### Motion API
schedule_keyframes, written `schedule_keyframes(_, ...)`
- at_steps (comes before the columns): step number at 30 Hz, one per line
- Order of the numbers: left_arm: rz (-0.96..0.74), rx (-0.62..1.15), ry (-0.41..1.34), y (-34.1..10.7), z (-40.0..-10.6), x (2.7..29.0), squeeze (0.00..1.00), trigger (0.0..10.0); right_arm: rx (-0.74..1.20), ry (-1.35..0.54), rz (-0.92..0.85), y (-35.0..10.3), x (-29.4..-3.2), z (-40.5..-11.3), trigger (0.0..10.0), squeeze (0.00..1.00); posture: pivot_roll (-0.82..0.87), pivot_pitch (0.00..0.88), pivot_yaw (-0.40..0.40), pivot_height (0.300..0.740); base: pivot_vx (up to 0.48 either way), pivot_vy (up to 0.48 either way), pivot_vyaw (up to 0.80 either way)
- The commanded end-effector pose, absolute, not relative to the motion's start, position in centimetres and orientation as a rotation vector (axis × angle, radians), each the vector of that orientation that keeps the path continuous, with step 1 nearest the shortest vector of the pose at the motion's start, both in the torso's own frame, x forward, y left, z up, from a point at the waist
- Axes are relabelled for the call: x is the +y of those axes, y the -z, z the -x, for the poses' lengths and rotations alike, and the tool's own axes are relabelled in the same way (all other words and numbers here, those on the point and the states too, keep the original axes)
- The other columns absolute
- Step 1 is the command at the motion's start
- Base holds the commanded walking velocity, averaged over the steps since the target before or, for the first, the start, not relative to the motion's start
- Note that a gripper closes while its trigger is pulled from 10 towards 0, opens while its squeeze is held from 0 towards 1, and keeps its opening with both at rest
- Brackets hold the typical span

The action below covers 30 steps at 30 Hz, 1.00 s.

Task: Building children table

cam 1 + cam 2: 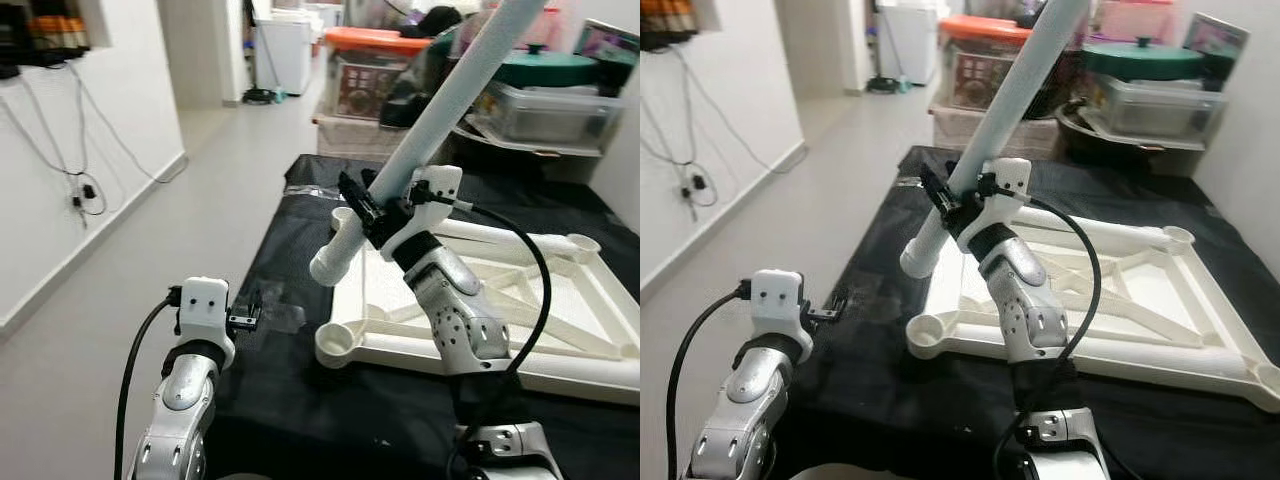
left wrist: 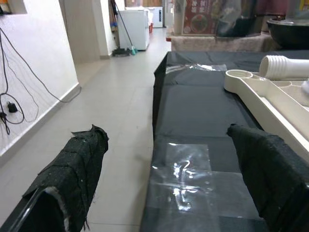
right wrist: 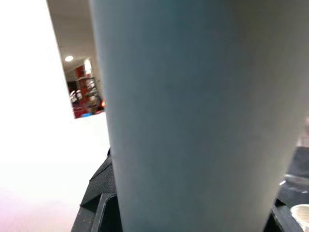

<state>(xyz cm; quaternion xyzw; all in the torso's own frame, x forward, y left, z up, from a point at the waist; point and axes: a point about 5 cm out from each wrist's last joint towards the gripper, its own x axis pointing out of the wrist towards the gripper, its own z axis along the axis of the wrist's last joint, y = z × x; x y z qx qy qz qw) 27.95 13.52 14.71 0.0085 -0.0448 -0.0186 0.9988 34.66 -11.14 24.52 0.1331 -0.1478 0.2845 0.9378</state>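
The pale table leg (image 1: 440, 110), a stiff, light, smooth tube, slants toward one o'clock above the white tabletop's (image 1: 560, 345) corner socket (image 1: 338, 340). The right gripper (image 1: 372, 212) clamps it low, a sensible hold. The left gripper (image 1: 247, 318) hangs wide open at eight o'clock.

White table leg (image 1: 440, 115) tilted above upturned tabletop frame (image 1: 560, 330).
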Motion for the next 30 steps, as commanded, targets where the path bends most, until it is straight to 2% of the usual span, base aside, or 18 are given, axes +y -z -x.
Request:
schedule_keyframes(1, -0.011, -0.06, 0.04, -14.1, -27.6, 13.5, 0.0, 10.0, -0.284, -0.594, -0.279, -24.3, -11.5, -34.7, 10.0, 0.0, 0.11, 0.0, -0.068, 0.74, 0.0, 0.0, 0.0)
schedule_keyframes(5, -0.017, -0.035, 0.045, -13.5, -26.9, 13.5, 0.0, 10.0, -0.27, -0.601, -0.279, -24.0, -11.5, -34.8, 10.0, 0.0, 0.11, 0.0, -0.068, 0.74, 0.0, 0.0, -0.8)
schedule_keyframes(10, -0.002, -0.005, 0.088, -12.8, -26.1, 13.1, 0.0, 10.0, -0.262, -0.598, -0.265, -23.9, -11.5, -34.9, 10.0, 0.0, 0.11, 0.0, -0.065, 0.74, 0.0, 0.0, 0.0)
schedule_keyframes(12, 0.032, 0.035, 0.229, -12.0, -24.5, 12.3, 0.0, 10.0, -0.229, -0.676, -0.254, -23.9, -11.5, -35.1, 10.0, 0.0, 0.12, 0.0, -0.057, 0.74, 0.0, 0.0, 0.0)
schedule_keyframes(14, 0.032, 0.035, 0.229, -12.0, -24.5, 12.3, 0.0, 10.0, -0.229, -0.676, -0.254, -23.9, -11.5, -35.1, 10.0, 0.0, 0.12, 0.0, -0.057, 0.74, 0.0, 0.0, 0.0)
schedule_keyframes(15, 0.037, 0.063, 0.328, -11.5, -23.3, 11.7, 0.0, 10.0, -0.205, -0.75, -0.241, -23.9, -11.6, -35.3, 10.0, 0.0, 0.13, 0.0, -0.056, 0.74, 0.0, 0.0, 0.0)
schedule_keyframes(16, 0.037, 0.063, 0.328, -11.5, -23.3, 11.7, 0.0, 10.0, -0.205, -0.75, -0.241, -23.9, -11.6, -35.3, 10.0, 0.0, 0.13, 0.0, -0.056, 0.74, 0.0, 0.0, 0.0)
schedule_keyframes(17, 0.094, 0.114, 0.476, -11.2, -20.8, 10.7, 0.0, 10.0, -0.158, -0.908, -0.221, -24.2, -11.8, -35.5, 10.0, 0.0, 0.14, 0.0, -0.044, 0.74, 0.0, 0.0, 0.0)
schedule_keyframes(20, 0.115, 0.125, 0.509, -11.2, -20.0, 10.4, 0.0, 10.0, -0.144, -0.955, -0.217, -24.3, -11.9, -35.5, 10.0, 0.0, 0.14, 0.0, -0.043, 0.74, 0.0, 0.0, 0.0)
schedule_keyframes(22, 0.134, 0.14, 0.526, -11.6, -18.8, 10.1, 0.0, 10.0, -0.135, -1.032, -0.211, -24.8, -12.1, -35.9, 10.0, 0.0, 0.16, 0.042, -0.03, 0.74, 0.0, 0.0, 0.0)
schedule_keyframes(25, 0.139, 0.145, 0.525, -11.7, -18.6, 10.1, 0.0, 10.0, -0.13, -1.065, -0.212, -24.9, -12.3, -36.1, 10.0, 0.0, 0.16, 0.049, -0.031, 0.74, 0.0, 0.0, 0.0)
schedule_keyframes(30, 0.16, 0.15, 0.529, -12.6, -17.9, 10.4, 0.0, 10.0, -0.123, -1.141, -0.197, -25.1, -12.8, -36.5, 10.0, 0.0, 0.19, 0.114, -0.015, 0.74, 0.0, 0.0, 0.0)
